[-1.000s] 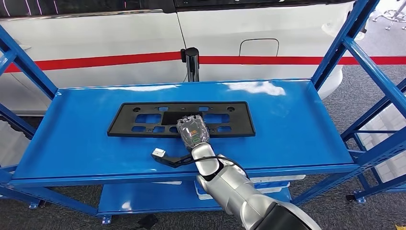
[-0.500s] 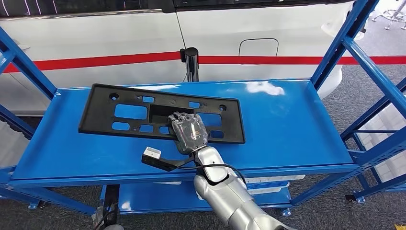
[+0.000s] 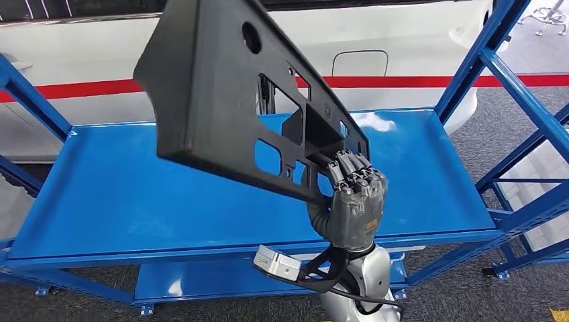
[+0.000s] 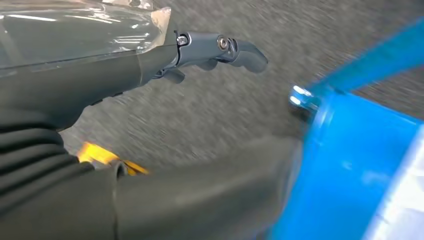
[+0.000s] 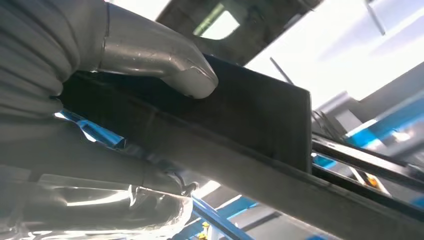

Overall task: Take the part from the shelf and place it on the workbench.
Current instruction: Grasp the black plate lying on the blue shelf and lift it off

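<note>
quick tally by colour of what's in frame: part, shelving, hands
Black: 1, the part, lifted off the shelf in the right hand
Blue: 1, the shelf
Grey: 2, the right hand and the left hand, which holds nothing
Total: 4

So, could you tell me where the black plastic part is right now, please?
In the head view, the black part is held up in the air by the right hand, tilted above the middle of the blue shelf, clear of its surface.
</note>
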`<action>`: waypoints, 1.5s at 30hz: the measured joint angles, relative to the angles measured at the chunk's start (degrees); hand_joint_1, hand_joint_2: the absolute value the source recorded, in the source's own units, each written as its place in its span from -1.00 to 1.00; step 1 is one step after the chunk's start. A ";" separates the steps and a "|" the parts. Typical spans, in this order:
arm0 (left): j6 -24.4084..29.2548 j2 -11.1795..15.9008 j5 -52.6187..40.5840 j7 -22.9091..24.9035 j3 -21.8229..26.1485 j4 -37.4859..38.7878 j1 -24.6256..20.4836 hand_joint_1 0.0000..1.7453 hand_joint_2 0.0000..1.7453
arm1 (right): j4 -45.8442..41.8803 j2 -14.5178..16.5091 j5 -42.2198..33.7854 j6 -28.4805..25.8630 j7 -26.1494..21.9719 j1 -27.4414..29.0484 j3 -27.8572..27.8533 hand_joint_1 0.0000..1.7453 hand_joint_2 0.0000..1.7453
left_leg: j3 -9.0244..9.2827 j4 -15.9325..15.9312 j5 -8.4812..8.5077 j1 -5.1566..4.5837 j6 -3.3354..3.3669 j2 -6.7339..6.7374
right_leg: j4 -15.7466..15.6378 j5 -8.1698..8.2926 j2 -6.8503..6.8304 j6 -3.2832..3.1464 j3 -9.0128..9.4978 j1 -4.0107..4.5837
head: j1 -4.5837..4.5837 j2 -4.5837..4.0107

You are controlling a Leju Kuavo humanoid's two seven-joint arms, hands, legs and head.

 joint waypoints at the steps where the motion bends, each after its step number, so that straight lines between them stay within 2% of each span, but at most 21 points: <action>1: 0.74 0.19 -0.65 1.11 0.09 0.37 0.25 -1.00 1.00 | -0.68 0.00 -0.04 0.00 0.17 0.02 -0.09 1.00 1.00 | -0.04 -0.01 0.00 0.00 0.02 -0.28 | 0.00 -0.08 -0.30 0.06 0.10 0.00 | 0.00 0.00; 5: 2.14 0.43 -2.34 5.27 0.16 1.54 0.80 -1.00 1.00 | -2.82 -0.32 -1.29 0.00 1.35 0.03 -0.18 1.00 1.00 | 0.03 -0.03 -0.02 0.00 0.05 -0.60 | 0.00 -0.17 -0.60 0.13 0.34 -0.01 | 0.01 0.00; 12: 1.96 0.60 -3.22 8.05 0.17 2.30 0.95 -1.00 1.00 | -4.60 -0.99 -3.76 0.00 1.31 0.13 -0.50 1.00 1.00 | 0.06 -0.01 0.00 -0.05 0.09 -0.62 | 0.00 -0.16 -0.60 0.15 0.36 -0.10 | 0.01 0.00; 15: 1.88 0.69 -4.82 12.35 0.12 2.68 1.00 -1.00 1.00 | -4.85 -1.24 -8.28 0.06 0.43 0.13 -0.61 1.00 1.00 | 0.05 -0.02 0.00 -0.05 0.09 -0.62 | 0.00 -0.17 -0.60 0.15 0.36 -0.09 | 0.01 0.00; 19: 2.67 0.72 -6.82 22.23 -0.06 3.36 1.08 -1.00 1.00 | -4.80 -1.57 -13.21 1.60 0.24 -0.22 -0.79 1.00 1.00 | 0.03 0.06 -0.08 -0.11 0.19 -0.62 | -0.02 -0.16 -0.59 0.18 0.37 -0.22 | 0.01 0.00; 22: 3.91 0.76 -7.39 26.96 -0.08 3.67 1.25 -1.00 1.00 | -4.73 -1.76 -15.35 3.57 0.40 -0.74 -0.82 1.00 1.00 | 0.02 0.21 -0.19 -0.26 0.49 -0.63 | -0.05 -0.13 -0.62 0.23 0.40 -0.44 | -0.02 0.00; 26: 4.47 0.76 -7.20 28.29 -0.08 3.70 1.37 -1.00 1.00 | -4.72 -1.91 -17.01 4.97 0.41 -1.00 -0.56 1.00 1.00 | -0.09 0.46 -0.30 -0.48 1.09 -0.65 | -0.14 0.00 -0.64 0.47 0.46 -0.67 | -0.01 0.00; 29: 4.51 0.69 -7.16 28.57 -0.09 3.73 1.36 -1.00 1.00 | -4.89 -1.90 -17.73 5.50 0.38 -1.06 -0.41 1.00 1.00 | 0.47 -0.81 0.76 -0.23 2.01 -0.55 | -0.04 -0.20 -0.65 1.06 0.41 -0.48 | 0.02 0.00; 31: 4.44 0.59 -7.04 28.65 -0.06 3.75 1.34 -1.00 1.00 | -5.16 -2.08 -19.07 6.50 0.20 -1.15 -0.39 1.00 1.00 | 0.95 -1.86 1.70 0.13 2.54 -0.39 | 3.67 -2.43 -0.65 0.94 -1.18 -0.36 | 0.25 0.00; 33: 4.08 0.55 -7.09 28.11 0.04 3.75 1.37 -1.00 1.00 | -5.33 -2.49 -20.70 7.67 -0.21 -1.01 -0.37 1.00 1.00 | 0.91 -1.95 1.84 0.09 2.67 -0.33 | 10.88 -5.48 -0.65 0.68 -4.22 -0.65 | 0.48 0.00; 34: 3.82 0.54 -7.55 27.69 0.07 3.75 1.39 -1.00 1.00 | -5.38 -2.77 -21.55 8.14 -0.50 -0.83 -0.38 1.00 1.00 | 0.90 -1.93 1.84 0.11 2.67 -0.34 | 13.74 -6.24 -0.65 0.88 -5.45 -0.86 | 0.59 0.00; 35: 3.55 0.55 -8.39 27.31 0.00 3.75 1.41 -1.00 1.00 | -5.43 -3.07 -22.35 8.50 -0.84 -0.66 -0.39 1.00 1.00 | 0.89 -1.88 1.81 0.18 2.62 -0.36 | 14.77 -6.10 -0.66 1.36 -5.86 -1.10 | 0.63 0.00; 36: 3.32 0.56 -9.55 27.05 -0.22 3.76 1.44 -1.00 1.00 | -5.51 -3.35 -23.13 8.82 -1.21 -0.56 -0.42 1.00 1.00 | 0.89 -1.76 1.72 0.30 2.49 -0.39 | 13.63 -5.10 -0.68 2.07 -5.25 -1.40 | 0.68 0.00; 38: 2.93 0.69 -11.84 26.94 -0.97 3.76 1.46 -1.00 1.00 | -5.78 -3.84 -24.36 9.20 -1.96 -0.39 -0.51 1.00 1.00 | 0.75 -1.09 1.25 0.62 1.78 -0.48 | 6.96 -2.43 -0.82 3.60 -1.89 -2.12 | 0.73 0.00; 39: 2.73 0.81 -12.69 27.02 -1.41 3.76 1.44 -1.00 1.00 | -5.96 -4.04 -24.87 9.31 -2.36 -0.22 -0.56 1.00 1.00 | 0.46 -0.50 0.89 0.67 1.24 -0.54 | 4.09 -1.55 -0.74 3.95 -0.21 -2.06 | 0.82 0.01; 40: 2.59 0.97 -13.32 27.15 -1.78 3.76 1.42 -1.00 1.00 | -6.19 -4.24 -25.27 9.34 -2.70 0.01 -0.64 1.00 1.00 | 0.19 0.13 0.54 0.64 0.71 -0.60 | 2.24 -1.30 -0.66 3.96 0.75 -2.08 | 0.90 0.01; 41: 2.48 1.10 -13.81 27.37 -2.16 3.76 1.39 -1.00 1.00 | -6.39 -4.43 -25.68 9.35 -2.98 0.25 -0.74 1.00 1.00 | -0.13 0.70 0.28 0.58 0.27 -0.68 | 1.63 -1.51 -0.53 3.69 1.11 -1.98 | 0.89 0.01; 44: 2.07 1.25 -14.54 28.23 -2.97 3.79 1.39 -1.00 1.00 | -7.02 -4.78 -27.04 9.40 -3.57 0.75 -1.10 1.00 1.00 | -0.75 1.82 -0.43 0.97 -0.31 -0.76 | 1.88 -1.62 -0.34 2.33 0.56 -1.90 | 0.52 0.00; 45: 1.85 1.28 -14.67 28.53 -3.12 3.80 1.39 -1.00 1.00 | -7.29 -4.86 -27.53 9.45 -3.80 0.89 -1.20 1.00 1.00 | -1.31 3.06 -1.58 1.15 -0.42 -0.74 | 1.89 -1.48 -0.36 1.83 0.37 -1.83 | 0.41 0.00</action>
